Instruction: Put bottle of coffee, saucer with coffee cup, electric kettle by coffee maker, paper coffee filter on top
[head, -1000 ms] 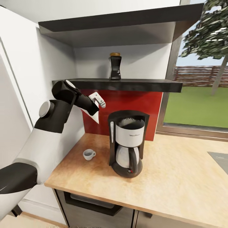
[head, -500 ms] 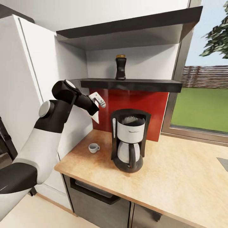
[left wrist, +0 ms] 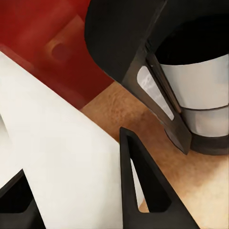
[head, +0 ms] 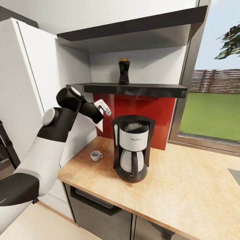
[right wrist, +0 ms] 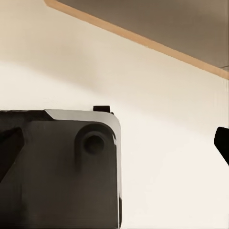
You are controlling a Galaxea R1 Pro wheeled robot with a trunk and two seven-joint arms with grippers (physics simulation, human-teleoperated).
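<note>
Up in my head view, the coffee maker (head: 132, 148) stands upright on the light wood-grain surface (head: 186, 193), black with a white-silver band and a glass carafe below. At its 9 o'clock, just apart from it, sits the small white coffee cup (head: 96, 155), upright with its loop handle turned toward the machine. At 12 o'clock above, the slim black bottle of coffee (head: 123, 71) with its yellow-brown cap stands on the black kitchen shelf (head: 140, 89). My left gripper (head: 101, 113) hangs between 10 and 11 o'clock of the machine, under the shelf's left end, with the white paper coffee filter (head: 99, 124) in it.

Along my left wrist view, the filter (left wrist: 67, 167) is a smooth, broad white sheet pinched between my dark fingers (left wrist: 138, 191); the coffee maker (left wrist: 181, 90) stands beyond, in front of the red backsplash (left wrist: 43, 52).

From my right wrist view, I see pale floor (right wrist: 167, 152) and a dark block of the robot; whether that gripper is wide or narrow I cannot tell.
</note>
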